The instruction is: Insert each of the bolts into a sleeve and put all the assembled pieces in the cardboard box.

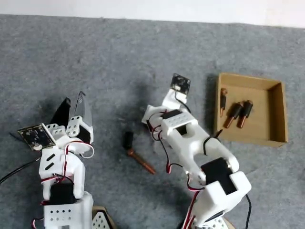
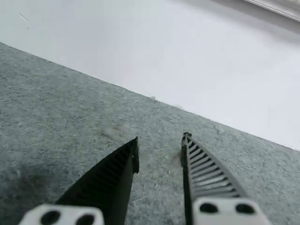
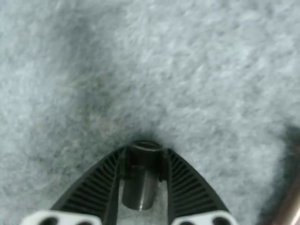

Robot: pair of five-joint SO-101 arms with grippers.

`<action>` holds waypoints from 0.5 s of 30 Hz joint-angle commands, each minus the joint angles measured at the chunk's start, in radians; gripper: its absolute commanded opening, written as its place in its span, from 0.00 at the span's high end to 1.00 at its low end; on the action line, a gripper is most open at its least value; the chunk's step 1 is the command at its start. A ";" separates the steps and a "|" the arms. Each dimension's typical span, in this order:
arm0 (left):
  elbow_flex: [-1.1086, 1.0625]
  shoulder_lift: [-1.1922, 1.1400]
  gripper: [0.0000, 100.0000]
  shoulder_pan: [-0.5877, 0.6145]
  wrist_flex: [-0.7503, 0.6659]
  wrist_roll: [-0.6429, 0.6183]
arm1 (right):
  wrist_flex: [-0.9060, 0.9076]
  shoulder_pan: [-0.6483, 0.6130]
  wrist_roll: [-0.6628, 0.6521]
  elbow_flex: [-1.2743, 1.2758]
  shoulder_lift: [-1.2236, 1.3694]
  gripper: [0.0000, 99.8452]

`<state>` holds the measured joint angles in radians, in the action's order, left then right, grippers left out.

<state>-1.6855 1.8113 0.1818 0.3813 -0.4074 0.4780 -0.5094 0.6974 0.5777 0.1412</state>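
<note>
Up close from the right wrist: jaws of the right gripper (image 3: 144, 150) closed tight on a black sleeve (image 3: 140, 183), pinched on both sides, open end toward the grey desk (image 3: 197, 70). Added from above: a loose sleeve (image 1: 128, 139) on the desk just beside the head of a copper bolt (image 1: 141, 162), both near the right arm's white wrist; cannot tell whether the same sleeve as the pinched one. Also from above: cardboard box (image 1: 279, 114) off to the right, three copper-and-black pieces (image 1: 233, 114) lying inside toward the wall nearest the right arm, well apart from the copper bolt. From the left wrist: jaws of the left gripper (image 2: 161, 139) partly open with nothing between, bare grey beneath, the desk's far edge and a white strip (image 2: 187, 56) beyond. Broad open grey between the left gripper and the loose sleeve; tighter gap between right arm and cardboard box
</note>
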 commanded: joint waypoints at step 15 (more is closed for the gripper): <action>-0.010 0.016 0.85 -0.019 -0.023 -0.008 | -0.010 0.101 -0.245 0.229 -0.549 1.00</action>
<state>-1.6855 1.8113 0.1788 0.3813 -0.4074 0.4780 -0.4465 0.4718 0.8032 -0.3038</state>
